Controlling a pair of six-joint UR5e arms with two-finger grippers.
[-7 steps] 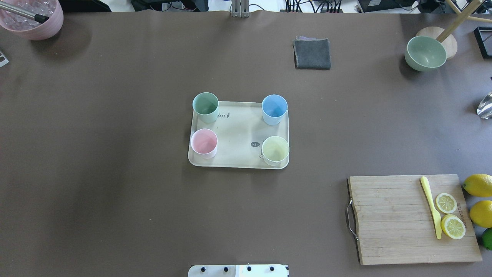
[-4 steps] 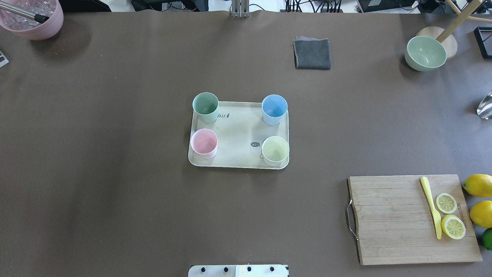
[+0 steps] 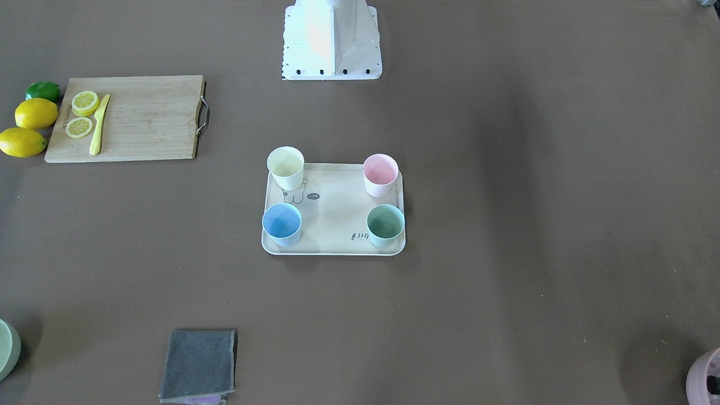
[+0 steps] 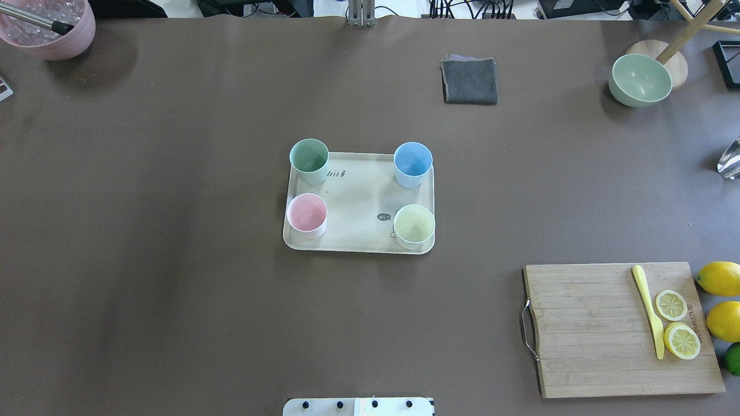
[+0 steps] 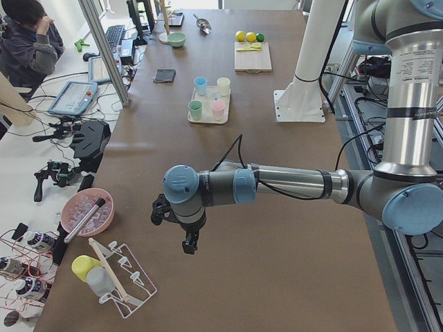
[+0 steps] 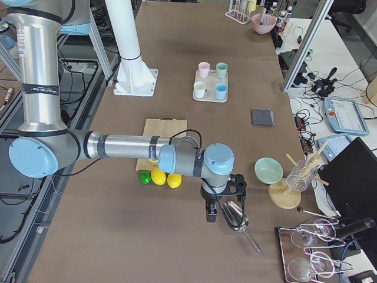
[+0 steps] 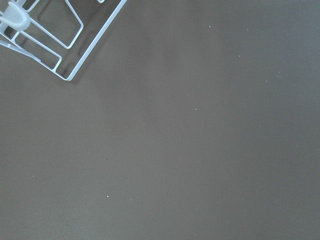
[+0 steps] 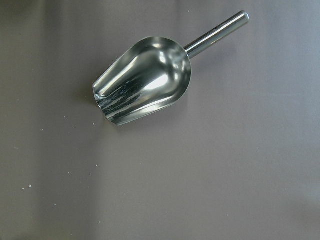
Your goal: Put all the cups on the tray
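Observation:
The cream tray (image 4: 355,202) lies at the table's middle, also in the front view (image 3: 334,214). Upright in its corners stand a green cup (image 4: 309,160), a blue cup (image 4: 413,163), a pink cup (image 4: 307,215) and a yellow cup (image 4: 414,226). Both grippers are far from the tray and show only in the side views. My left gripper (image 5: 188,245) hangs over bare table at the left end. My right gripper (image 6: 212,215) hangs over a metal scoop (image 8: 145,80) at the right end. I cannot tell whether either is open or shut.
A wooden cutting board (image 4: 595,329) with lemon slices and a yellow knife lies front right, whole lemons beside it. A grey cloth (image 4: 469,80) and a green bowl (image 4: 640,80) sit far right. A pink bowl (image 4: 49,26) is far left. A wire rack (image 7: 60,40) lies near my left gripper.

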